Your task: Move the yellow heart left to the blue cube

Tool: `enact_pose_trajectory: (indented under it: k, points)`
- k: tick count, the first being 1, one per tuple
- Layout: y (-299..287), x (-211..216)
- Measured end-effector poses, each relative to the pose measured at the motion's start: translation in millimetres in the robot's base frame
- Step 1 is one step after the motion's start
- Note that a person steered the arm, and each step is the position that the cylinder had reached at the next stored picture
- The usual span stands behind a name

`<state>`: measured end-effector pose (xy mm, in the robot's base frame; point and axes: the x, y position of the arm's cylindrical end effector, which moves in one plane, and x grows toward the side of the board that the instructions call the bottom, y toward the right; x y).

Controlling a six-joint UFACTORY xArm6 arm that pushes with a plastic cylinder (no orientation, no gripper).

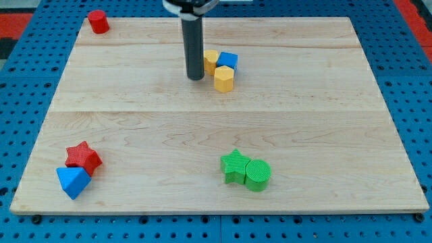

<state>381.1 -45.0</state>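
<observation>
The yellow heart [210, 61] sits on the wooden board, touching the left side of the blue cube [227, 60] near the view's top centre. A yellow hexagonal block [224, 78] lies just below them, touching the cube. My tip [195, 77] stands on the board just left of the yellow heart, close beside it; the dark rod rises to the view's top.
A red cylinder [98, 21] is at the top left corner. A red star [83, 157] and a blue triangular block [73, 181] sit at the bottom left. A green star [234, 166] and green cylinder [257, 175] sit at the bottom centre. The board's edge [216, 210] runs along the bottom.
</observation>
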Motion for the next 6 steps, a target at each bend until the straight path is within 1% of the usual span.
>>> enact_pose_trajectory:
  k: [1,3,4,5,6]
  points:
    - [-2.1,61.3]
    - [-6.5,161.7]
    - [4.7,210.2]
    - [55.3,232.7]
    - [151.5,232.3]
